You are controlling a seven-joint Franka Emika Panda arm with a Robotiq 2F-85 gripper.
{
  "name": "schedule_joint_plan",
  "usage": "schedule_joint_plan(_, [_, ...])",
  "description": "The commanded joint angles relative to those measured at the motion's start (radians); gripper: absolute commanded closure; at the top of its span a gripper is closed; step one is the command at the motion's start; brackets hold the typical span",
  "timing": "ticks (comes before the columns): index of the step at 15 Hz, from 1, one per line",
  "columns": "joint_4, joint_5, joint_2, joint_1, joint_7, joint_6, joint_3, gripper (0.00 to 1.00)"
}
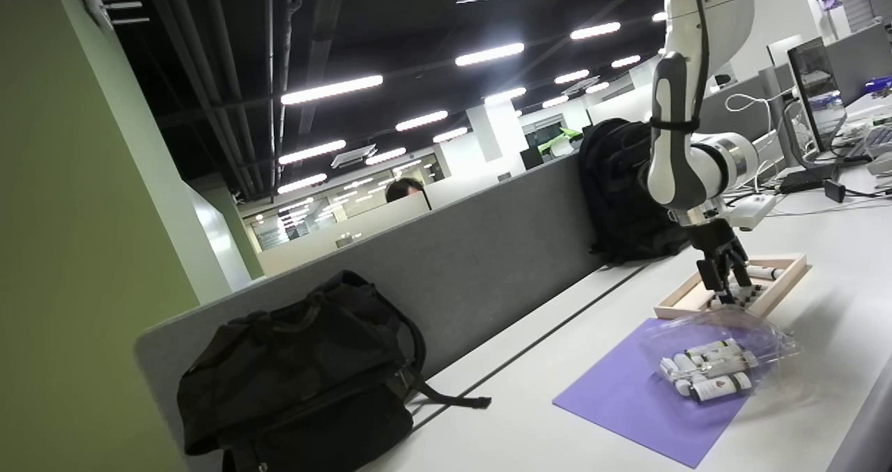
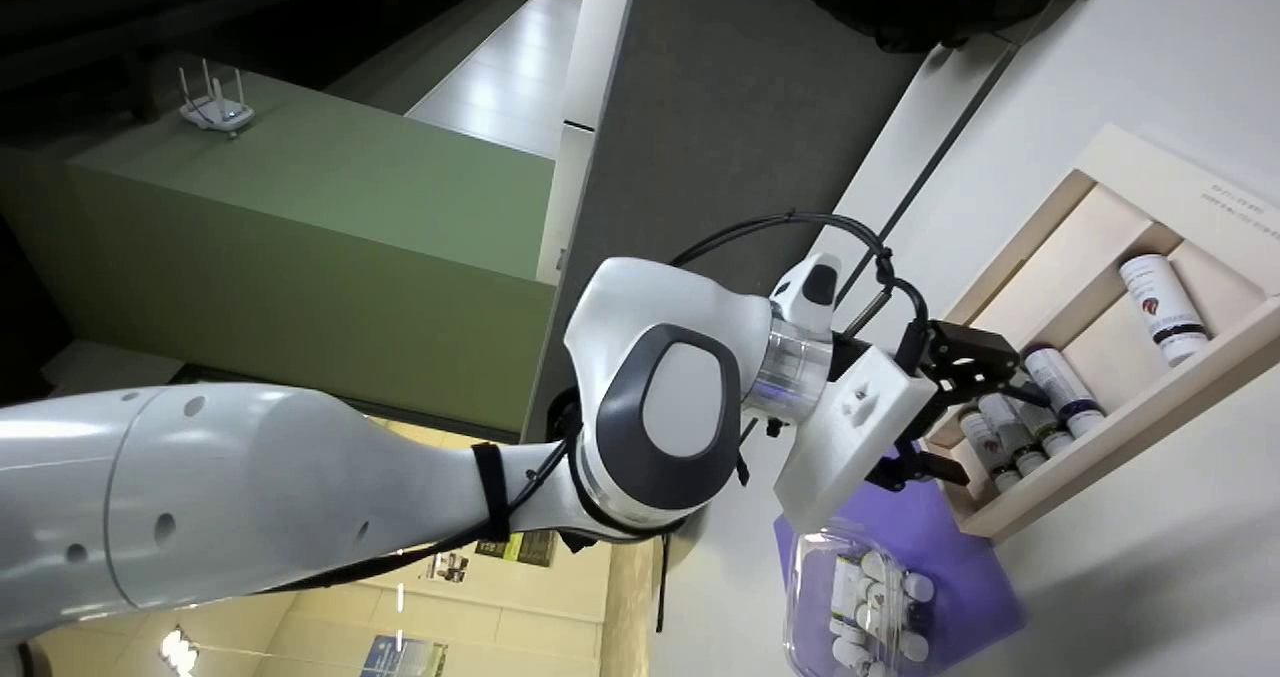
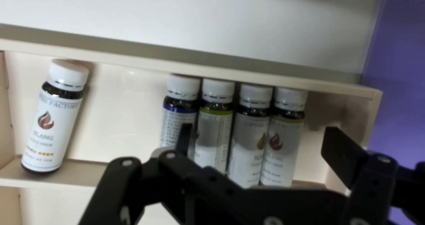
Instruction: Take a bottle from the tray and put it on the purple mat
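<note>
The light-wood tray (image 1: 789, 284) lies on the table and also shows in an exterior view (image 2: 1150, 422) and the wrist view (image 3: 132, 61). In the wrist view, several white-capped bottles (image 3: 215, 125) lie side by side in one compartment; a lone bottle (image 3: 53, 118) lies tilted at the left. My gripper (image 3: 259, 140) is open over the row, one finger above the purple-banded bottle (image 3: 179, 115), the other near the tray's end. It holds nothing. The gripper shows over the tray in both exterior views (image 1: 734, 292) (image 2: 995, 435). The purple mat (image 1: 613, 395) lies beside the tray.
A clear plastic container (image 1: 773, 346) with several white bottles (image 1: 721, 387) stands on the mat. A black backpack (image 1: 300, 374) and another black bag (image 1: 620, 186) stand by the grey partition (image 1: 488, 263). A laptop (image 1: 812, 102) and cables stand beyond the tray.
</note>
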Motion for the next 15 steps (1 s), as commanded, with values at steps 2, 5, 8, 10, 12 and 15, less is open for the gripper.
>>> schedule_joint_plan(2, [0.032, -0.153, 0.024, 0.099, 0.176, -0.013, -0.099, 0.0])
schedule_joint_plan(5, [0.039, -0.209, 0.03, 0.131, 0.224, -0.006, -0.125, 0.0])
schedule_joint_plan(8, [0.027, -0.203, 0.019, 0.111, 0.212, 0.025, -0.092, 0.0])
schedule_joint_plan(10, [0.024, -0.207, 0.018, 0.119, 0.215, 0.039, -0.091, 0.0])
schedule_joint_plan(12, [0.02, -0.205, 0.016, 0.118, 0.211, 0.058, -0.082, 0.0])
schedule_joint_plan(15, [0.023, -0.227, 0.021, 0.155, 0.237, 0.057, -0.104, 0.0])
